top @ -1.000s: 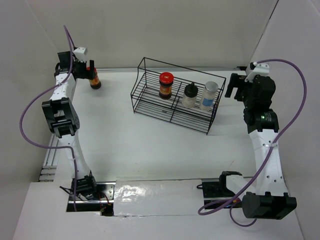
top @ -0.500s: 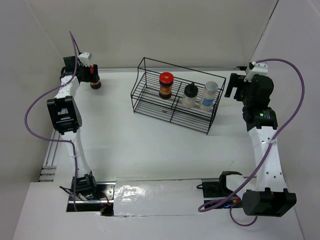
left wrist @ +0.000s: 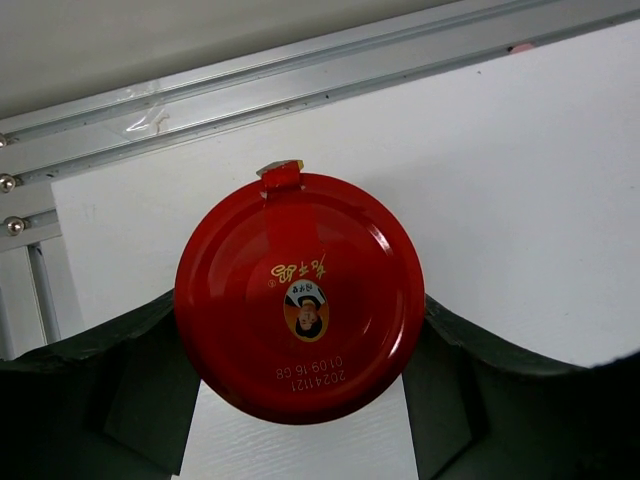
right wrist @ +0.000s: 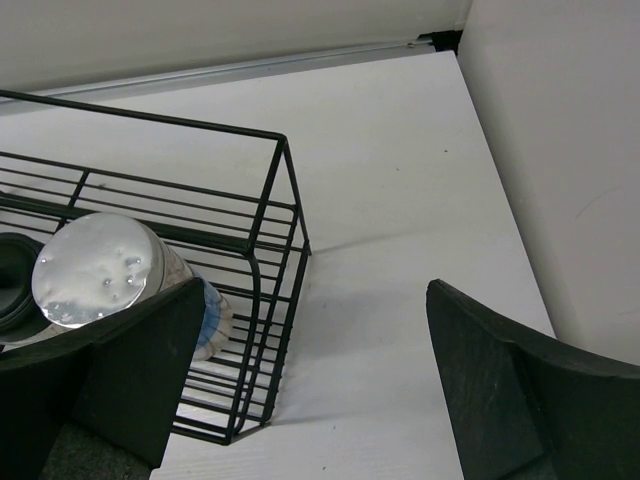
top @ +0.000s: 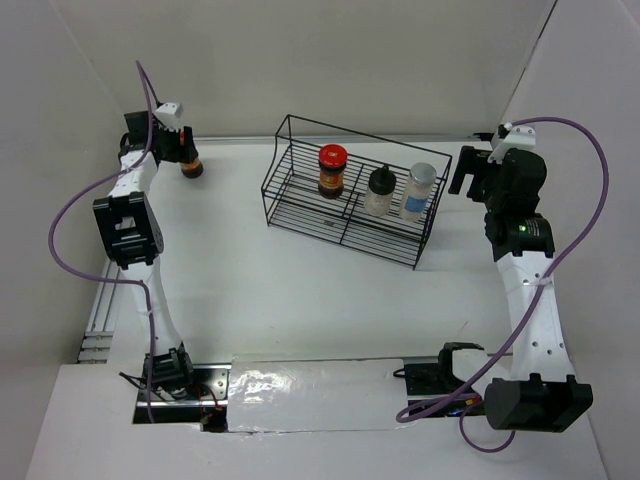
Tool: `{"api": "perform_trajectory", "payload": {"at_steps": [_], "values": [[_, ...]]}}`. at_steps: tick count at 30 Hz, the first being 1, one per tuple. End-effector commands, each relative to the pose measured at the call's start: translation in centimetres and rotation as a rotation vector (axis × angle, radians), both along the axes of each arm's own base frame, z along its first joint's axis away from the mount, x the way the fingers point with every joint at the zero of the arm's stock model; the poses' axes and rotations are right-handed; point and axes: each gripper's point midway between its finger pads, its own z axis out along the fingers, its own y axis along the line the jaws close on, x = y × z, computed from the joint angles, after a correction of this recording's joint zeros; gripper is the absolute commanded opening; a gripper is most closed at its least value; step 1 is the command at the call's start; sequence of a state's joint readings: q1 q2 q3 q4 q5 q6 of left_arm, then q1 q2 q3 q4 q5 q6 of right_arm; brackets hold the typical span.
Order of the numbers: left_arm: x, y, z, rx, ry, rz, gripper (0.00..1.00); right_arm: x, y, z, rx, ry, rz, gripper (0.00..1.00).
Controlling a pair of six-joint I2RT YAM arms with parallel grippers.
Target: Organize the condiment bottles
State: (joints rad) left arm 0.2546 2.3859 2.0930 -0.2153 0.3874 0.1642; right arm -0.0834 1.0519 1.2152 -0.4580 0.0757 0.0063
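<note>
Left jar (left wrist: 300,295): dark body; red lid printed with gold characters, a small oval portrait and pale date figures.
Rack jar (top: 332,172): dark, red lid, orange-red label.
Clear bottle (top: 380,192): black cap.
Whitish bottle (top: 419,192): silvery-pale cap, touch of blue on the label.
Rack (top: 340,243): black wire grid.
Bench (top: 300,290): plain white.
Arms (top: 530,300): white links, black joints.
Cables (top: 51,245): purple.
</note>
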Motion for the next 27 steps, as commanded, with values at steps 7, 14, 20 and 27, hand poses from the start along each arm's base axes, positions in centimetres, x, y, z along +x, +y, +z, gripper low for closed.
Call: {"api": "perform_trajectory", "payload": {"at_steps": [7, 14, 20, 27], "values": [[-3.4, -4.6, 16.7, 0.015, -0.219, -0.225, 0.00, -0.3, -0.2, 0.4, 0.009, -0.050, -0.018, 0.98], [-8.8, -10.0, 25.7, 0.092, -0.341, -0.367, 0.00, -0.8, -0.1, -0.3, 0.003, -0.063, -0.009, 0.98], [-13.7, -15.8, 31.3, 0.071, -0.391, -0.509, 0.00, -1.4, 0.1, -0.8, 0.000, -0.065, -0.002, 0.99], [-18.3, -23.7, 31.9, 0.016, -0.361, -0.715, 0.00, -2.3, 0.0, -1.4, -0.002, -0.067, -0.008, 0.99]]}}
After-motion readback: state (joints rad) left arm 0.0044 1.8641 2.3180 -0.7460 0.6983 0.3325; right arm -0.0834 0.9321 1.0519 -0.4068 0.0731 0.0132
